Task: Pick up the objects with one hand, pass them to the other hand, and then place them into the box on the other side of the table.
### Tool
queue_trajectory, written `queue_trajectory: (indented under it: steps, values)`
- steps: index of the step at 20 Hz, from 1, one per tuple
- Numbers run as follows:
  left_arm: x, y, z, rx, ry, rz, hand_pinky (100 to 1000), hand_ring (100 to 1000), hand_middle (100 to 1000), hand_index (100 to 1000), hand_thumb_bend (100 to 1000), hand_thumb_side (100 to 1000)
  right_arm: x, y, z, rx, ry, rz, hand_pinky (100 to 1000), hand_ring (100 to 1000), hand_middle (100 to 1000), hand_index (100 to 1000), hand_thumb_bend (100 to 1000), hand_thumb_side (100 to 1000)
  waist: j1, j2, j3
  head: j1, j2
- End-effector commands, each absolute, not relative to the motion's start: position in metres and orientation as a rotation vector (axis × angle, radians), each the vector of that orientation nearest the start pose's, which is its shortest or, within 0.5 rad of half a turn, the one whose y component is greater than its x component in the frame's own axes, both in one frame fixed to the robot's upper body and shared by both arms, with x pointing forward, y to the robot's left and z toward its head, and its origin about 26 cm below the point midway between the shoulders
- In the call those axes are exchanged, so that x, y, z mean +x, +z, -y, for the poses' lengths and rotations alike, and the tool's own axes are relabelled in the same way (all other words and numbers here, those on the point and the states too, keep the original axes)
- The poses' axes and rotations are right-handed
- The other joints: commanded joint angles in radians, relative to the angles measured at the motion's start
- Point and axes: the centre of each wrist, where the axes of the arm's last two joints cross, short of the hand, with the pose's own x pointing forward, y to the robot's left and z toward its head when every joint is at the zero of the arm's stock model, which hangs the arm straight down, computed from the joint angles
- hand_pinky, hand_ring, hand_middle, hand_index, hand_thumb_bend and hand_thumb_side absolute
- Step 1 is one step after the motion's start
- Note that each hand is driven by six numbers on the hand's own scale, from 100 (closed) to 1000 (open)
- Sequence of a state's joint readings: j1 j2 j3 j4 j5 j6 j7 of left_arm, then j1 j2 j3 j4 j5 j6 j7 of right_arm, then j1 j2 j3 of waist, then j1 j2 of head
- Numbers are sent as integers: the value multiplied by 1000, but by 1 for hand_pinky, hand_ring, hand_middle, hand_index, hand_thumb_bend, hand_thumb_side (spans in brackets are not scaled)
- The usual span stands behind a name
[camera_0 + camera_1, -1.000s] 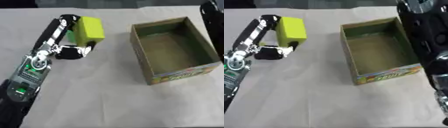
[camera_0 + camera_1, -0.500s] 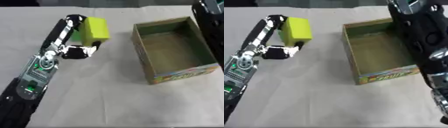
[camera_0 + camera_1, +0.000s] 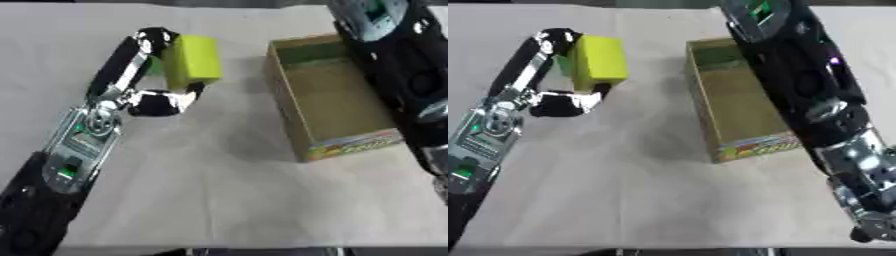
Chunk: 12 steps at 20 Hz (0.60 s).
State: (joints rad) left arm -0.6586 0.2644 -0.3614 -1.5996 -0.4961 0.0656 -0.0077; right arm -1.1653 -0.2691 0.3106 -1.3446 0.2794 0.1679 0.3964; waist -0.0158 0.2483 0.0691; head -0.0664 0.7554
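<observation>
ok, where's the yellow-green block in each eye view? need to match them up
Left eye view: the yellow-green block sits upper left of centre, held in the left hand, left of the cardboard box.
Right eye view: the same block shows further toward the upper left, again in that hand, left of the box.
Shared landmark: the printed fruit label on the box's near wall, which appears in both views.

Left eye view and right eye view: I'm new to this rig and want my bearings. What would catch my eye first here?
First the yellow-green block, bright against the pale table, held in the curled left hand at upper left. Next the open cardboard box right of centre, nothing visible inside. Last, the right arm, which runs down the right side over the box's far edge; its hand shows at the top edge, fingers out of view.
</observation>
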Motion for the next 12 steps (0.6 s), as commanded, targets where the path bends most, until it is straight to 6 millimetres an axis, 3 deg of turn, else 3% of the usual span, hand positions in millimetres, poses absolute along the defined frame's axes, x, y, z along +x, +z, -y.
queue_trajectory:
  steps: [1,8,12]
  values:
    - [370,194,-137,466,-1003,2156,708,609,484,484,100,100,413,341,90,-257,1357,2028,865,771,832,882,509,486,-13,-28,3,3,5]
    - [369,192,-142,493,-999,2161,707,609,484,487,100,100,413,340,84,-262,1470,2008,864,775,832,883,556,391,-15,-28,6,11,1]
    - [371,186,-148,518,-980,2148,705,607,483,486,100,100,408,349,86,-282,1566,2002,859,770,824,874,515,348,-16,-28,2,16,-4]
